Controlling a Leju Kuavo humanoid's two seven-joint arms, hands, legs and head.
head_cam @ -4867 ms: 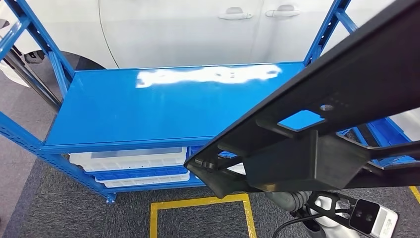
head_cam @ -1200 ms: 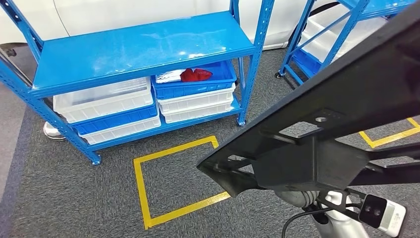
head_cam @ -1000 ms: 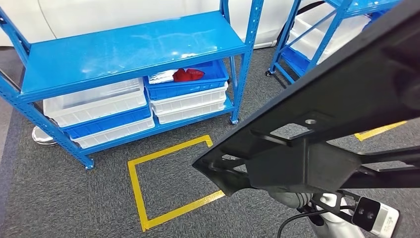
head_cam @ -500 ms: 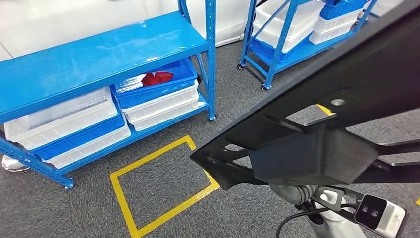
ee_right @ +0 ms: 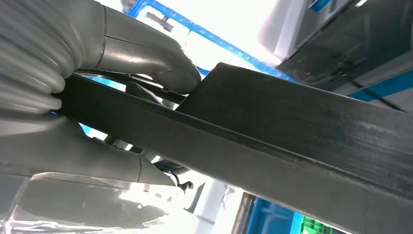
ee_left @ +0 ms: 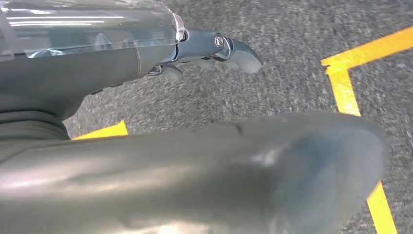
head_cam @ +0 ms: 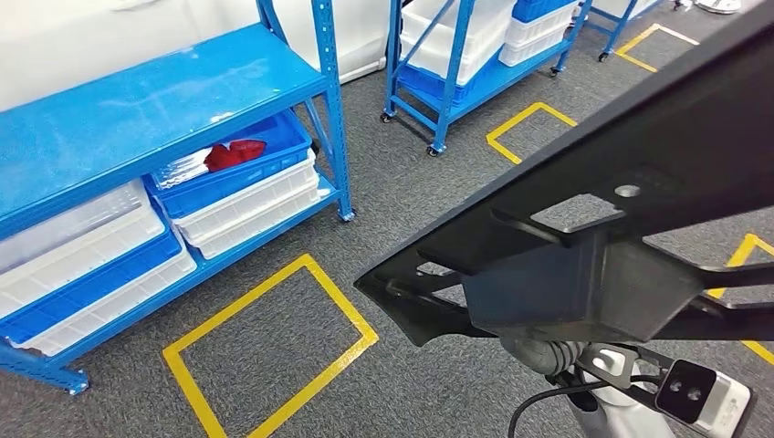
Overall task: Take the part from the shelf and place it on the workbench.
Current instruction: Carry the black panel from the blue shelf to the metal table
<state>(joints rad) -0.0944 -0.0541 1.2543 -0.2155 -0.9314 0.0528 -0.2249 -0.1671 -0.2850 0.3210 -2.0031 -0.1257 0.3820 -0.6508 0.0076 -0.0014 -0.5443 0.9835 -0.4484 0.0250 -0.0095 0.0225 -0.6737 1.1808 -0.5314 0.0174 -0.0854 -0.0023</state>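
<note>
Grey ribbed cover and thick grey thumb of the right hand [ee_right: 97, 97] clamp a long black part [head_cam: 630, 173], the thumb pressed on one face and the darker fingers on the other, so this hand holds the part firmly. In the head view the part runs as a broad black plate with cut-outs and a boxy block on its underside, slanting from low centre up to the far right, held in the air above the carpet [head_cam: 392, 383] with nothing under it. The left hand [ee_left: 214, 48] hangs over the grey carpet with its fingers apart and holds nothing, though the blur in its wrist view leaves the exact curl of the fingers hard to judge. Taking the part as the landmark: a yellow taped square [head_cam: 274, 351] lies on the floor left of its lower tip, and beyond that, further left, stands the blue shelf [head_cam: 164, 100] with white bins [head_cam: 251, 205] and a blue bin holding something red [head_cam: 228, 153]. Behind the part, further off, a second blue rack [head_cam: 456, 64] with white bins stands by another taped square [head_cam: 529, 128]. Against half a second ago the whole scene has slid leftward, so the camera has turned; the part sits much as before in the picture, still in the right hand.
</note>
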